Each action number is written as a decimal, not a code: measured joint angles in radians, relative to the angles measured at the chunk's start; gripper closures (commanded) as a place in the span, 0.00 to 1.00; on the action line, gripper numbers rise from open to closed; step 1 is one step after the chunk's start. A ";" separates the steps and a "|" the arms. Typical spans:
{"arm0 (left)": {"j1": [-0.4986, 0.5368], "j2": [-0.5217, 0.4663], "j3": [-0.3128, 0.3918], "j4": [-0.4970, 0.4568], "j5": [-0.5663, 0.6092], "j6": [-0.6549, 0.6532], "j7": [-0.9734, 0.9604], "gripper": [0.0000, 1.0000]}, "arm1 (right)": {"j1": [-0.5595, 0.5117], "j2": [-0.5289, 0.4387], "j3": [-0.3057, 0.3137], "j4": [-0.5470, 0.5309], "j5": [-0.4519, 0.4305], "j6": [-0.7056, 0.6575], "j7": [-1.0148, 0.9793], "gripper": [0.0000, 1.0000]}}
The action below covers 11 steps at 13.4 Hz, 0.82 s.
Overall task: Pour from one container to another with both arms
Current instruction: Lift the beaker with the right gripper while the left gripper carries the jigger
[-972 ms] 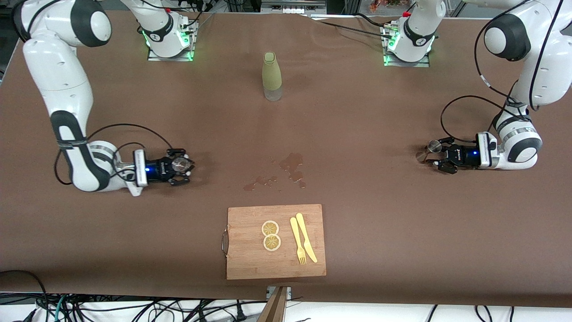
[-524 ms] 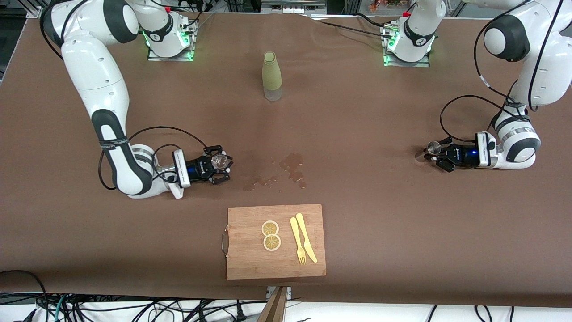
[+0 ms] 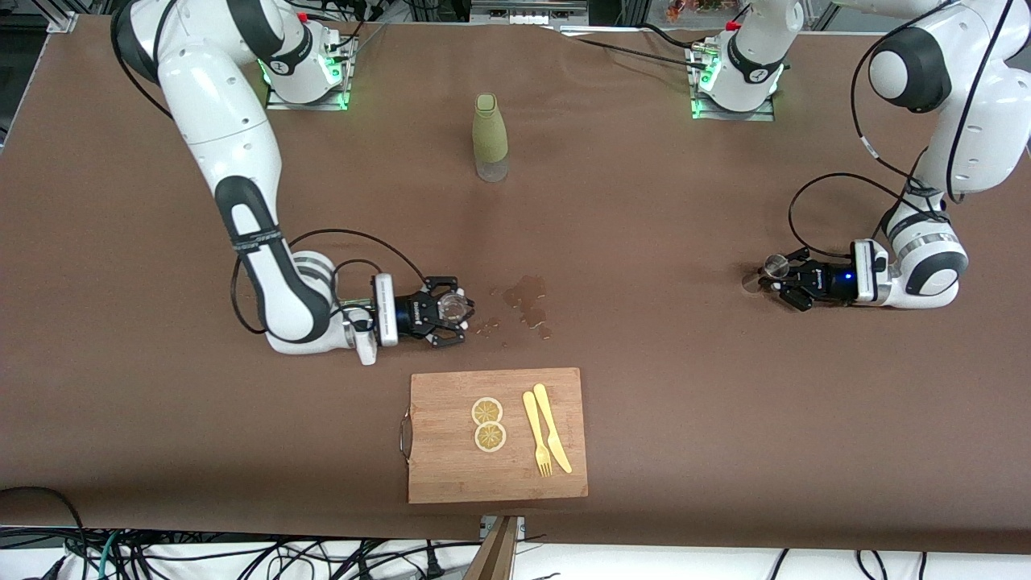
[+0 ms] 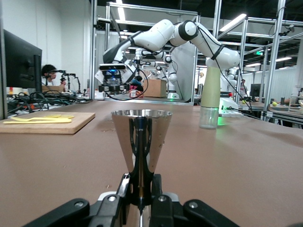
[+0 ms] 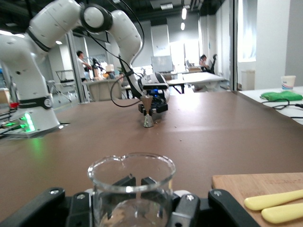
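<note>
My right gripper [image 3: 449,311] is shut on a clear glass beaker [image 3: 456,306], low over the table beside a dark wet stain [image 3: 527,300]. The right wrist view has the beaker [image 5: 131,189] upright between the fingers [image 5: 187,213]. At the left arm's end of the table my left gripper [image 3: 785,277] is shut on the waist of a small metal jigger [image 3: 775,263]. In the left wrist view the jigger [image 4: 141,132] stands upright with its wide cone on top, and the gripper [image 4: 141,189] holds its narrow middle.
An olive bottle [image 3: 490,135] with a clear base stands between the two arm bases. Near the front edge lies a wooden cutting board [image 3: 451,471] carrying two lemon slices [image 3: 488,424] and a yellow fork and knife [image 3: 546,439].
The right arm has swung toward the middle of the table, carrying the beaker up to the stain. The left gripper with the jigger has shifted slightly toward the middle.
</note>
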 measured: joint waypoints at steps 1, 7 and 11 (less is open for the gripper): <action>-0.012 0.000 -0.008 0.013 -0.001 0.000 -0.007 1.00 | 0.029 -0.023 0.000 0.000 0.000 0.059 0.045 1.00; -0.188 -0.001 -0.024 0.055 -0.182 0.031 -0.083 1.00 | 0.179 -0.088 0.001 0.000 0.005 0.358 0.234 1.00; -0.302 -0.001 -0.075 0.056 -0.317 0.163 -0.173 1.00 | 0.291 -0.120 0.001 0.000 0.012 0.565 0.346 1.00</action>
